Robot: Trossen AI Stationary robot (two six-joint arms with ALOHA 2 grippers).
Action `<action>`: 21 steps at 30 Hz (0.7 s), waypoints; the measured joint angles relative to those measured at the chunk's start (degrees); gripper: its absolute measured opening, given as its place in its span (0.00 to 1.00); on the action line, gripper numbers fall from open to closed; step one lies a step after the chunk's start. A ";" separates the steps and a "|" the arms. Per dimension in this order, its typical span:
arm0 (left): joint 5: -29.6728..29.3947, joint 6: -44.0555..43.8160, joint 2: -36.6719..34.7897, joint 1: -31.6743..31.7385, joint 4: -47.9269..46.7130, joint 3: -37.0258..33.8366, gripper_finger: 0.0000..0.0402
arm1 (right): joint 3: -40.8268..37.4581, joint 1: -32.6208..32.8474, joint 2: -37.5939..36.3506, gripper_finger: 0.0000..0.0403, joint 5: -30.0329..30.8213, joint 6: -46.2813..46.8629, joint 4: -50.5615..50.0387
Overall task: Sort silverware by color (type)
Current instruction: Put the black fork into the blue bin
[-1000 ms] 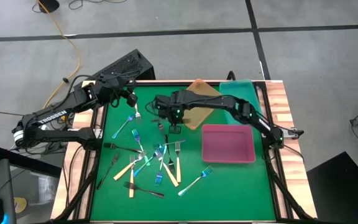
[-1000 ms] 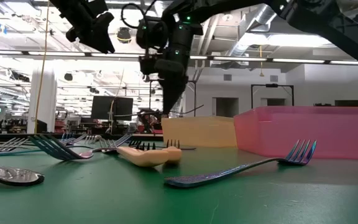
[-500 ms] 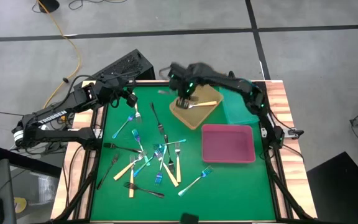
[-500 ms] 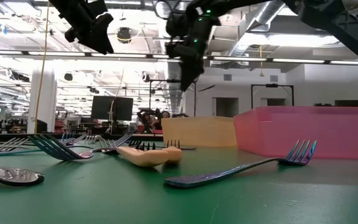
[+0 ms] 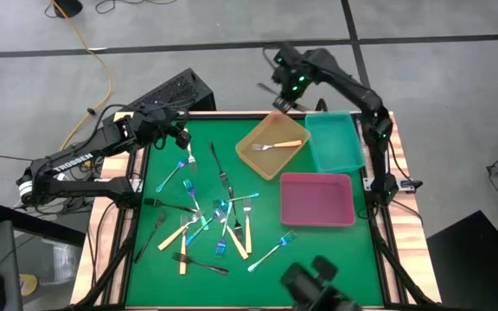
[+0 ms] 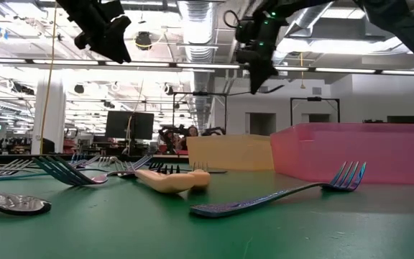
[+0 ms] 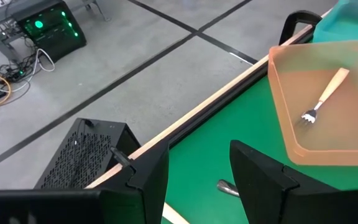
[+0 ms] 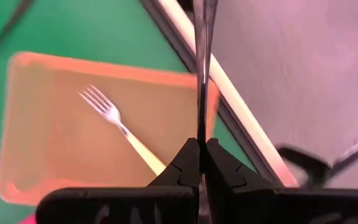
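Observation:
Many forks, cream-handled, blue-teal and black, lie scattered on the green mat (image 5: 210, 220). One cream-handled fork (image 5: 277, 145) lies in the orange tray (image 5: 258, 160). My right gripper (image 5: 285, 93) hangs high over the table's far edge, by the orange tray's far corner. It is shut on a thin black fork (image 8: 202, 68). My left gripper (image 5: 184, 138) waits open above the table's far left corner with nothing between its fingers (image 7: 148, 180). My right gripper pinches the black fork between its two shut fingers (image 8: 185, 158). The fork shows edge-on and sticks out straight past the fingertips (image 8: 202, 37). Which end the fingers are on, I cannot tell. The fingers slant steeply down and the fork (image 6: 254, 85) is lifted clear of everything.
A teal tray (image 5: 335, 142) stands at the far right next to the orange one, and a pink tray (image 5: 318, 199) nearer. A blue-teal fork (image 6: 279, 194) lies close to the pink tray. A dark device (image 5: 318, 285) sits at the near edge.
My right gripper has swung from low over the mat's middle, across the orange tray, toward the far right. It has risen, rolled about its own line and stayed shut on the black fork. The forks on the mat have not moved.

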 joint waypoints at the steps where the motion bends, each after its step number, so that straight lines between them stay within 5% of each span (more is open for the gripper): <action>1: 0.00 -0.02 0.00 -0.01 -0.38 0.01 0.39 | 0.00 -1.03 -0.46 0.07 0.02 0.42 -1.20; 13: 0.01 -0.06 0.00 -0.02 -1.77 0.02 0.39 | -0.56 -7.41 -5.66 0.07 1.30 4.30 -9.68; 21: 0.02 -0.13 0.00 -0.04 -2.69 0.02 0.39 | -18.15 -7.31 -19.13 0.07 4.10 7.36 -3.79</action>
